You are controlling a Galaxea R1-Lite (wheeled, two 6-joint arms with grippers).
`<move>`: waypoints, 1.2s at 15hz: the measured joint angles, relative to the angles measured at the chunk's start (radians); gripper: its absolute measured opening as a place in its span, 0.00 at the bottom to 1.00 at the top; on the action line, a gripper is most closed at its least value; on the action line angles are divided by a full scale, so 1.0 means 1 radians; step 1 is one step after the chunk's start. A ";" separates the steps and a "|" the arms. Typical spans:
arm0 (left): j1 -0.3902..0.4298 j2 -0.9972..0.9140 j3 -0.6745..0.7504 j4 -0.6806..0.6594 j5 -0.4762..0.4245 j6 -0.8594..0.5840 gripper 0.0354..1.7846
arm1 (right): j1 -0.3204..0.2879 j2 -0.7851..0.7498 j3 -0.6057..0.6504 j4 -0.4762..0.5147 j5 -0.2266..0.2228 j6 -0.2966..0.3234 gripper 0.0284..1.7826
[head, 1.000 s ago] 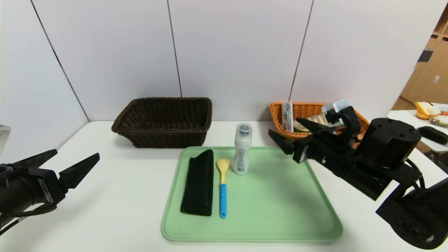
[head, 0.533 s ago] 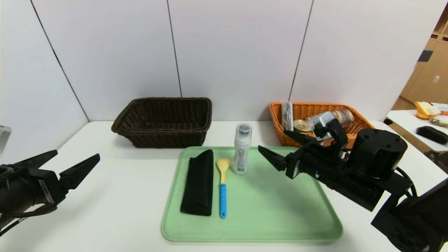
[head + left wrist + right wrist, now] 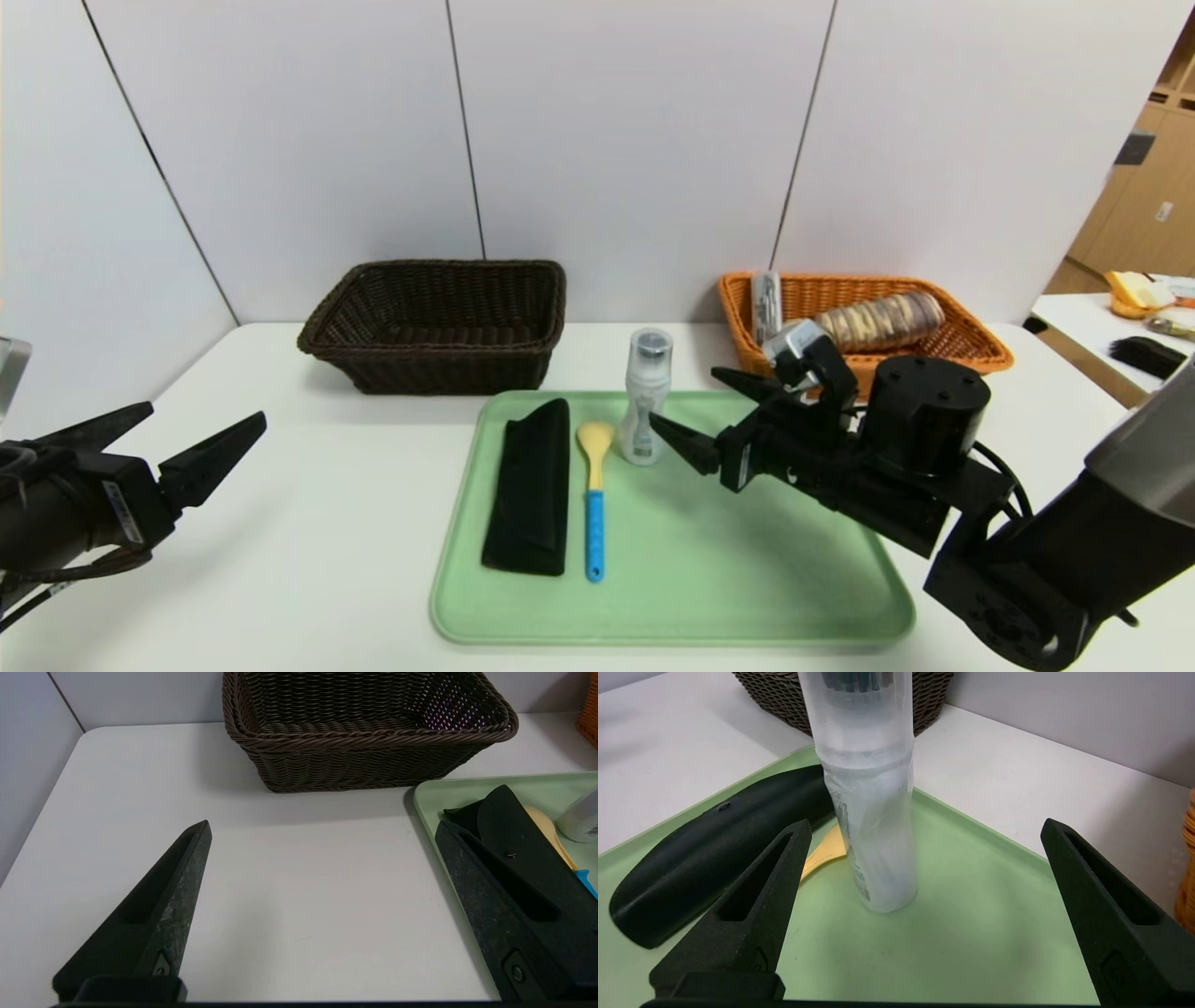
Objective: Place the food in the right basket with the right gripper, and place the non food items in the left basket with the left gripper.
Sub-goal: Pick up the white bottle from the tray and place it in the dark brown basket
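In the head view, a green tray (image 3: 747,579) lies in the lower middle of the frame on the white tabletop (image 3: 327,523). On the left part of the tray there is a folded black case (image 3: 530,487), and just beside it on its right a spoon (image 3: 594,504) with a pale yellow bowl and a blue handle. A white bottle (image 3: 646,397) with a clear cap stands upright near the far edge of the tray, close to the bowl of the spoon. The right hand (image 3: 717,411) is over the tray, right of the middle of the frame, just beside the bottle; its two fingers are spread wide and hold nothing. In the right wrist view the bottle (image 3: 871,812) stands in the middle between the two spread fingers (image 3: 752,905), not touched by them, and the black case (image 3: 705,854) lies to the left of it. The left hand (image 3: 149,434) is at the lower left edge of the frame, above the bare tabletop and well apart from the tray, also wide open and empty. The dark brown basket (image 3: 439,327) stands at the upper left of the middle, against the wall. The orange basket (image 3: 971,341) stands at the upper right; inside it lie a wrapped bread roll (image 3: 882,320) and a flat packet (image 3: 767,308) that leans on the left wall of the basket.
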State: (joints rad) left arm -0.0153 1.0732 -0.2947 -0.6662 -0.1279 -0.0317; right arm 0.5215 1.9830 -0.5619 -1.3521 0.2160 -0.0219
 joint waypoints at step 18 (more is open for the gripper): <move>0.000 0.004 0.000 0.003 -0.001 0.000 0.94 | 0.046 0.216 -0.264 0.008 0.014 0.007 0.55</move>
State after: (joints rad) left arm -0.0153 1.0770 -0.2947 -0.6632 -0.1294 -0.0313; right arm 0.5672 2.1985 -0.8264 -1.3440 0.2302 -0.0147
